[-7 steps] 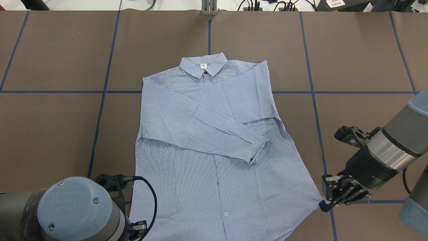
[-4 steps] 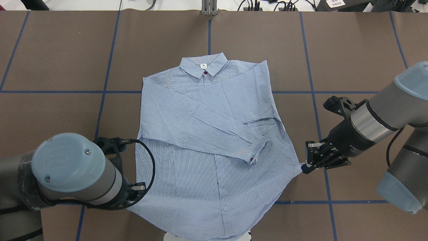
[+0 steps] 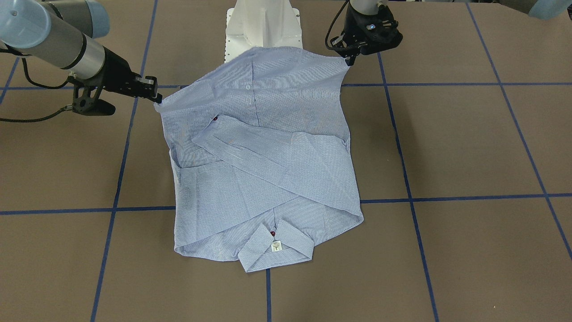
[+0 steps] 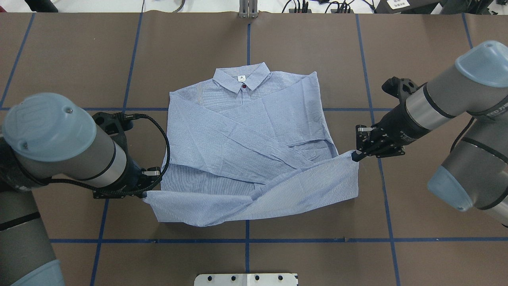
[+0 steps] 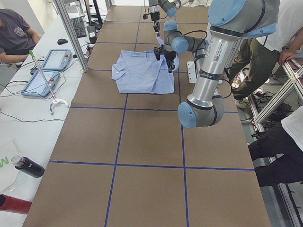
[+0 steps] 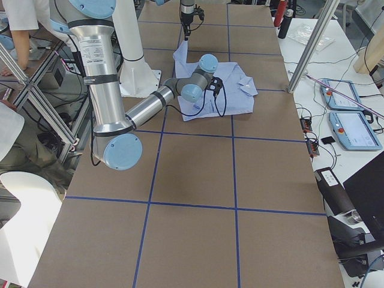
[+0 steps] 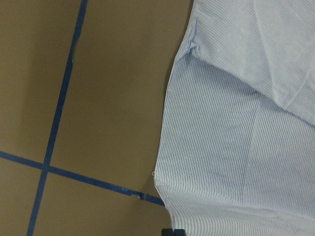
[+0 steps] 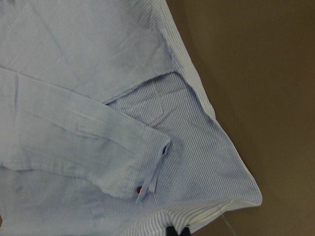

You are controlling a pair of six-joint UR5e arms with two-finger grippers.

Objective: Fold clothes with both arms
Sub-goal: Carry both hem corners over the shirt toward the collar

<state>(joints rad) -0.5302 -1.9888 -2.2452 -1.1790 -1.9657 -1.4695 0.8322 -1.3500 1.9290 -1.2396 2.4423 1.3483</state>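
Observation:
The blue-and-white striped shirt (image 4: pixel 246 127) lies face up on the brown table, collar (image 4: pixel 241 77) at the far side and both sleeves crossed over the chest. My left gripper (image 4: pixel 147 193) is shut on the hem's left corner. My right gripper (image 4: pixel 354 156) is shut on the hem's right corner. Both hold the hem lifted off the table, so the lower part hangs as a turned-over band (image 4: pixel 254 198). In the front-facing view the raised hem (image 3: pixel 254 71) stretches between the left gripper (image 3: pixel 347 61) and the right gripper (image 3: pixel 156 100). The right wrist view shows a cuff (image 8: pixel 147 167) with a dark red button.
The white pedestal base (image 4: pixel 246 279) is at the near edge, behind the raised hem. Blue tape lines (image 4: pixel 246 240) cross the table. A metal bracket (image 4: pixel 248 8) and cables sit at the far edge. Operators and tablets (image 5: pixel 47 59) are beside the table.
Both grippers have moved away from the robot toward the collar, each with a hem corner. The shirt's lower part has risen and turned over, uncovering the pedestal base.

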